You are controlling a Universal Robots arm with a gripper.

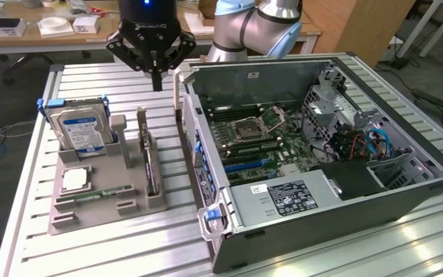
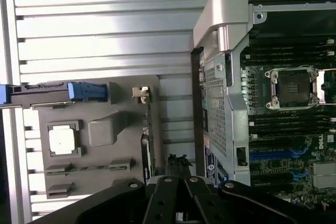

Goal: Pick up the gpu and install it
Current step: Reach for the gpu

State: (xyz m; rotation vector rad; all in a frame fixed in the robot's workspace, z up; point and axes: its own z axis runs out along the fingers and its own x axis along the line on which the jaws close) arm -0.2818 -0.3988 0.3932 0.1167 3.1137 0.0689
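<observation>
In the exterior view, the gripper [image 1: 157, 85] is seen hovering over the slatted table [image 1: 98, 81]. Its fingers are pressed together to a point, with nothing held. It is placed between the grey tray [image 1: 106, 213] and the open computer case [image 1: 345, 213].

The gpu [image 1: 151, 167] is kept upright on edge in a tray slot — presumably so its top edge can be gripped from above.

In the wrist view, the gpu [image 2: 147, 145] is found edge-on in the tray [image 2: 121, 145], with the closed gripper [image 2: 178, 169] near it. The motherboard [image 2: 283, 124] is left exposed — judged ready to receive the card.
</observation>
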